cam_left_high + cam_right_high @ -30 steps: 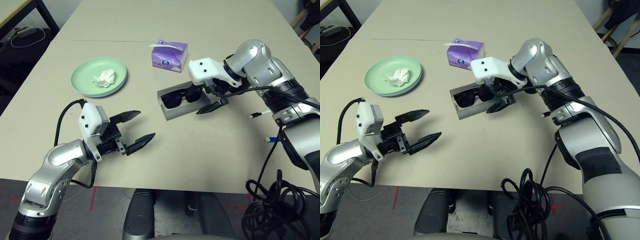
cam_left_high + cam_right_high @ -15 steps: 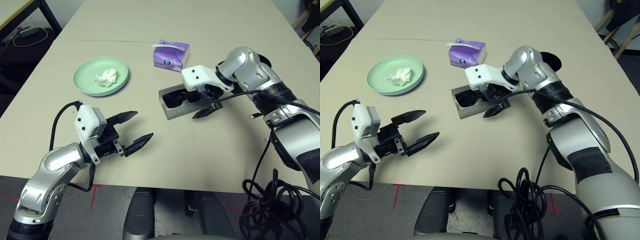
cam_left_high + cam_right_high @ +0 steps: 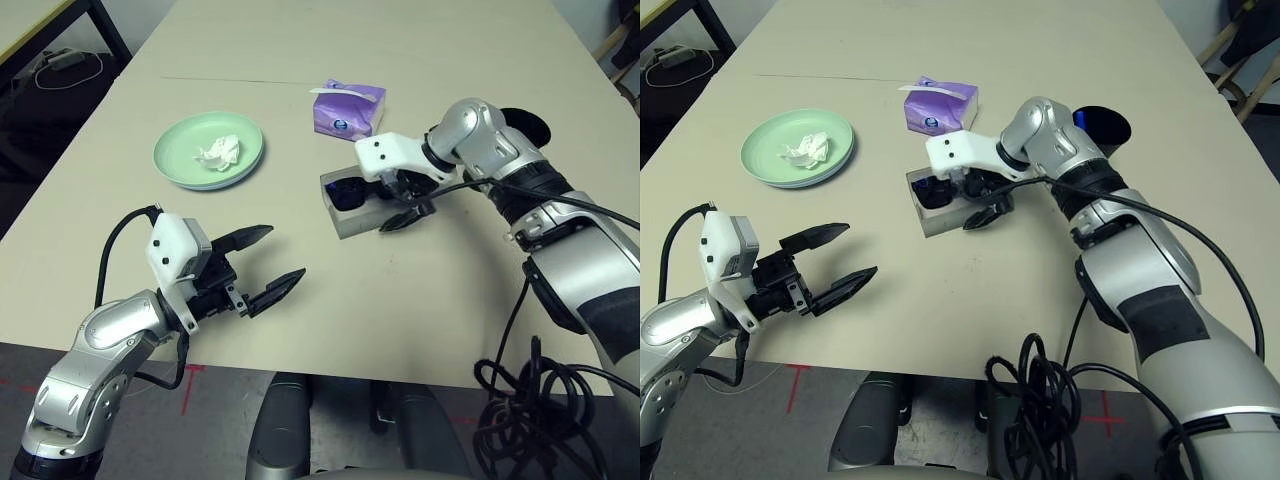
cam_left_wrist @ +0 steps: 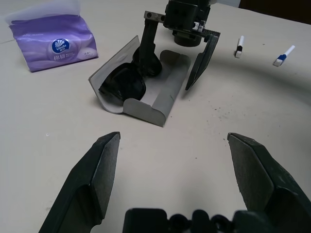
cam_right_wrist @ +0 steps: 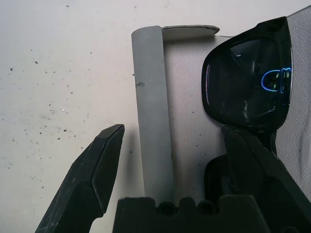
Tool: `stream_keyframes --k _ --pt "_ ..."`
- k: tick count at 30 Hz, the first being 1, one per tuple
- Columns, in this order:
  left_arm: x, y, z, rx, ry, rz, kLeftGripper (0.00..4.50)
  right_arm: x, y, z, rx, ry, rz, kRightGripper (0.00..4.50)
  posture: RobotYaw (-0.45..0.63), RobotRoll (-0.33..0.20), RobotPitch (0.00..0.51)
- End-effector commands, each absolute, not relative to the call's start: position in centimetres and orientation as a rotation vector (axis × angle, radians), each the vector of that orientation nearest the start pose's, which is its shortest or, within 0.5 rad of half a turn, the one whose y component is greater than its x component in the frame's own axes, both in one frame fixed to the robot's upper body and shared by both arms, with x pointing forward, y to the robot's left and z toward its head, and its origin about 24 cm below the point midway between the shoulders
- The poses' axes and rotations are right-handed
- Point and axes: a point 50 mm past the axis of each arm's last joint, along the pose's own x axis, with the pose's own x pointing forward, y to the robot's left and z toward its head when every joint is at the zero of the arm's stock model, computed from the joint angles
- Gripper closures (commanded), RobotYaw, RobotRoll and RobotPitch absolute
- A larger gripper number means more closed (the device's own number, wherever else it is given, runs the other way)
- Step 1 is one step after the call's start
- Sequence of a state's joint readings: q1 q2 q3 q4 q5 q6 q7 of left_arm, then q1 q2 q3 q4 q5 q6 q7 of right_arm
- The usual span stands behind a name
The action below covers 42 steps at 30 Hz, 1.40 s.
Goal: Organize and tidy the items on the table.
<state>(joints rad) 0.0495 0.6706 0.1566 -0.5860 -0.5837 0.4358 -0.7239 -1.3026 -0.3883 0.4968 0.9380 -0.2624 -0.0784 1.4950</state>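
Table with plate and glasses case (tissue box behind)

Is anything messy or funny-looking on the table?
Yes. A crumpled white tissue sits on the pale green plate, and the grey glasses case lies open with the black sunglasses in it.

Beige bench w/ pale green plate, purple tissue box, open grey glasses case, black cup, 2 small pens on top.
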Motion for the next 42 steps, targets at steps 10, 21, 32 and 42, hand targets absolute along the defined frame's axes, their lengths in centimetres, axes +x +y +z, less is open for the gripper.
stream_keyframes --k 10,21,32,42 --pt "21.3 18.8 15.9 0.202 -0.032 -0.917 0.0 37.8 -10.2 23.1 -1.155 0.393 1.473 0.06 0.32 0.0 0.16" --pt "22.5 18.5 16.7 0.202 -0.072 -0.919 0.0 37.8 -11.1 24.4 -1.124 0.364 1.428 0.06 0.28 0.0 0.144" --pt "27.3 19.0 18.7 0.115 -0.124 -0.74 0.0 35.3 -13.7 23.8 -0.888 0.368 1.355 0.06 0.18 0.0 0.141" --pt "31.1 18.7 19.1 0.017 -0.05 -0.59 0.0 29.8 -15.6 19.6 -0.57 0.357 1.214 0.06 0.07 0.0 0.137"
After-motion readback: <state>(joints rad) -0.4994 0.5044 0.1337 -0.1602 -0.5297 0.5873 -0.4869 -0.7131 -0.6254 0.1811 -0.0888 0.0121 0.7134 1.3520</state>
